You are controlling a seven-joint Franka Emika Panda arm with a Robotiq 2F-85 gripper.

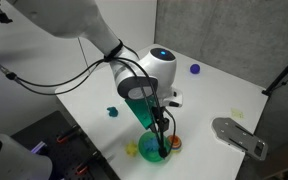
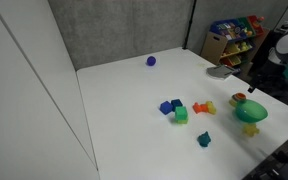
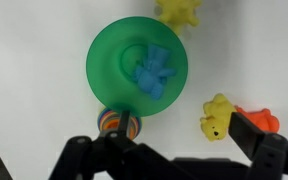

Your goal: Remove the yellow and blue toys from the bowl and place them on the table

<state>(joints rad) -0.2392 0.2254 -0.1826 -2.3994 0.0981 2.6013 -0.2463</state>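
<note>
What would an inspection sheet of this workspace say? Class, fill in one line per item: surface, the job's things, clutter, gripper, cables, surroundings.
Surface: white table, flat, largely bare.
Job's things: green bowl holds a blue toy; one yellow toy and another yellow toy lie outside it on the table.
Clutter: dark ball, cluster of small blocks, orange piece, grey plate.
Gripper: gripper open, holding nothing, over the bowl's far edge.
Cables: black cables run along the arm.
Surroundings: grey wall panels; shelf of colourful items.
</note>
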